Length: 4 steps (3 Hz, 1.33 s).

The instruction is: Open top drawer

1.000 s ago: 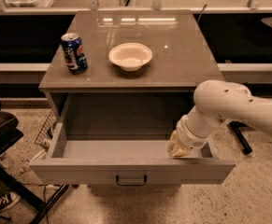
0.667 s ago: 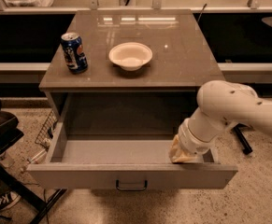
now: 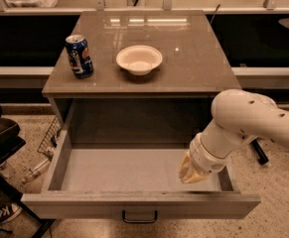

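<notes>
The top drawer (image 3: 84,206) of the grey-beige cabinet stands pulled far out, its plain grey inside (image 3: 119,170) bare. A small dark bail handle (image 3: 139,216) sits at the centre of its flat front. My gripper (image 3: 192,172) hangs from the white arm at the right and reaches down inside the drawer, just behind the front panel near its right side.
On the cabinet top stand a blue soda can (image 3: 79,56) at the left and a white bowl (image 3: 139,59) at the centre. A dark chair or cart (image 3: 0,138) is at the left, with a wire basket (image 3: 49,138) and a shoe (image 3: 0,217) on the floor.
The drawer has slid further out toward the camera, and my gripper and arm have moved with its front panel.
</notes>
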Available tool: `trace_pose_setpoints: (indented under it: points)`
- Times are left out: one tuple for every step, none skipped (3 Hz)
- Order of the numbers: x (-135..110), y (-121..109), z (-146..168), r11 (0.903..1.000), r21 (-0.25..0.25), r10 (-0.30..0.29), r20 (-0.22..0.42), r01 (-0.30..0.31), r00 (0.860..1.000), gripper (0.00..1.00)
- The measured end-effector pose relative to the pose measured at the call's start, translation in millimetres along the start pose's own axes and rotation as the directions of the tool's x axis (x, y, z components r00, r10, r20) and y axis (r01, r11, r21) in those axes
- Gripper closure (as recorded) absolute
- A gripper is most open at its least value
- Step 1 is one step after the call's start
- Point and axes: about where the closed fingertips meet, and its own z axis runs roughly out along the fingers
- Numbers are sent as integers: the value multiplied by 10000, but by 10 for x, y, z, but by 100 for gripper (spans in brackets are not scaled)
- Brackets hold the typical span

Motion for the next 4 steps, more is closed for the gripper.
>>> trace_pose_setpoints:
  points:
    - [-5, 1, -5, 10000, 10, -15, -17, 15, 10000, 60]
    - [-10, 7, -11, 10000, 18, -28, -31, 28, 10000, 36]
    - [-15, 11, -17, 10000, 24, -42, -44, 42, 10000, 13]
    - [-19, 17, -23, 10000, 32, -53, -56, 53, 10000, 0]
